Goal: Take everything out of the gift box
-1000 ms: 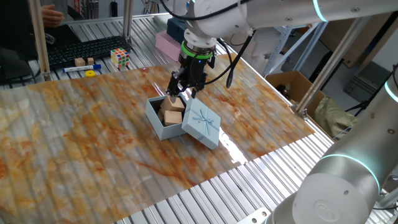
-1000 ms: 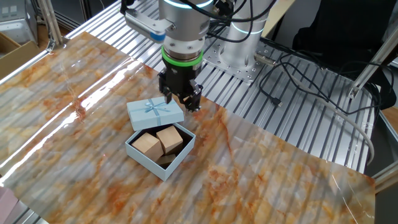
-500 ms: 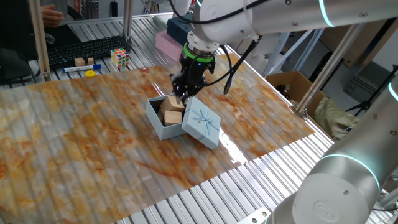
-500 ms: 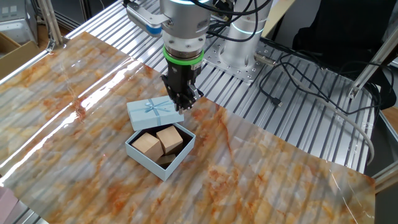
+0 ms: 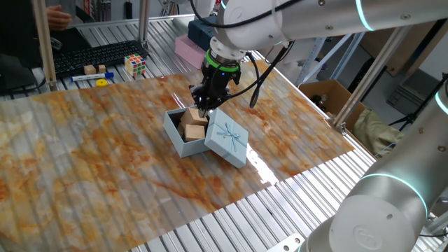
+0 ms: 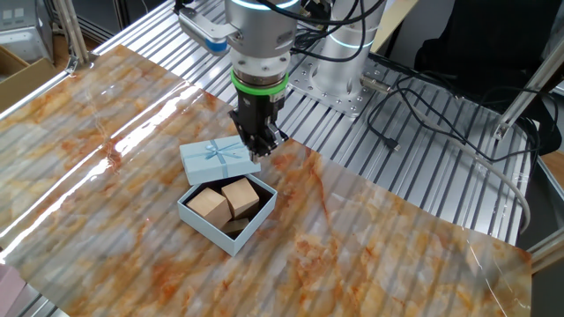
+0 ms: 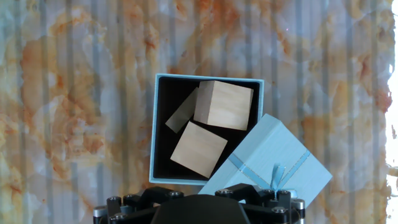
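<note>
The pale-blue gift box [image 5: 171,129] stands open on the marbled table, dark inside. It shows in the other fixed view [image 6: 220,238] and the hand view [image 7: 153,124] too. Three tan wooden blocks lie in it: one at the top [image 7: 222,104], one lower [image 7: 199,149], one tilted at the left [image 7: 181,115]. The lid [image 7: 267,162] with the ribbon bow leans against the box's side [image 5: 226,138]. My gripper [image 6: 258,145] hovers just above the lid's far edge, fingers together and empty [image 5: 204,103]. The hand view shows only its dark body, not the fingertips.
A Rubik's cube [image 5: 136,65], small blocks [image 5: 89,69] and a yellow item [image 5: 102,82] sit at the far left edge. A pink box [image 5: 189,50] lies behind the arm. A brown carton [image 5: 329,94] stands off the table's right. Cables [image 6: 423,97] lie on the metal frame.
The gripper's fingers, spread one second ago, have closed together on nothing. The hand has shifted slightly over the lid's edge. Box, lid and blocks have not moved.
</note>
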Tool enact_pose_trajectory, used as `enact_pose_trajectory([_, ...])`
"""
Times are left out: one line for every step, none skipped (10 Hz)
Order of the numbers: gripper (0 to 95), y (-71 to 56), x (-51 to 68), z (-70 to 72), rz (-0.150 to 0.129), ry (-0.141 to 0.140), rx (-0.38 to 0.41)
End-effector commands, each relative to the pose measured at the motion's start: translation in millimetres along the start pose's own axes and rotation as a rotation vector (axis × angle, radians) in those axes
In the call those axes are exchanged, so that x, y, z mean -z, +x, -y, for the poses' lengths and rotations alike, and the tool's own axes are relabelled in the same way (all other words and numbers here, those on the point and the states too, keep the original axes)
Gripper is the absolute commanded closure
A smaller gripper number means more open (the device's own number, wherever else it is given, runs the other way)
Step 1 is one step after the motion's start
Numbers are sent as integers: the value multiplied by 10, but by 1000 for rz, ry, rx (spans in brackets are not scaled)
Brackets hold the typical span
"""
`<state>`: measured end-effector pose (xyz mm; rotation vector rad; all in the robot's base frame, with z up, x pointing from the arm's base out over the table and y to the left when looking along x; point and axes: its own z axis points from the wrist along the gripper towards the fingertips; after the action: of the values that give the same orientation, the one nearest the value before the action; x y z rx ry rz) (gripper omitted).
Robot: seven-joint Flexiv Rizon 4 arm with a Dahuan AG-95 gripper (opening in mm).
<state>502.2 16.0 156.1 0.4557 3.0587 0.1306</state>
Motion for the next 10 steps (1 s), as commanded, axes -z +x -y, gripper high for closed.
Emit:
enact_pose_trajectory([950,-8,-59,0,7,-8,-6])
enact_pose_trajectory([950,-16,-113,-8,14,-15,-9])
enact_pose_trajectory([950,-21,-166,-13,22,-19,-9])
enact_pose_trajectory([950,-27,-224,-18,29,-25,-9])
enact_pose_trajectory([950,-35,-274,-21,35,-27,-8])
enact_pose_trajectory([950,-43,-339,-20,42,-34,-10])
enact_pose_trajectory([950,-49,-374,-13,43,-36,-10])
enact_pose_trajectory([950,-71,-403,-2,36,-34,-9])
enact_pose_trajectory([950,-101,-439,7,37,-34,-10])
enact_pose_trajectory([950,-114,-471,11,38,-32,-15])
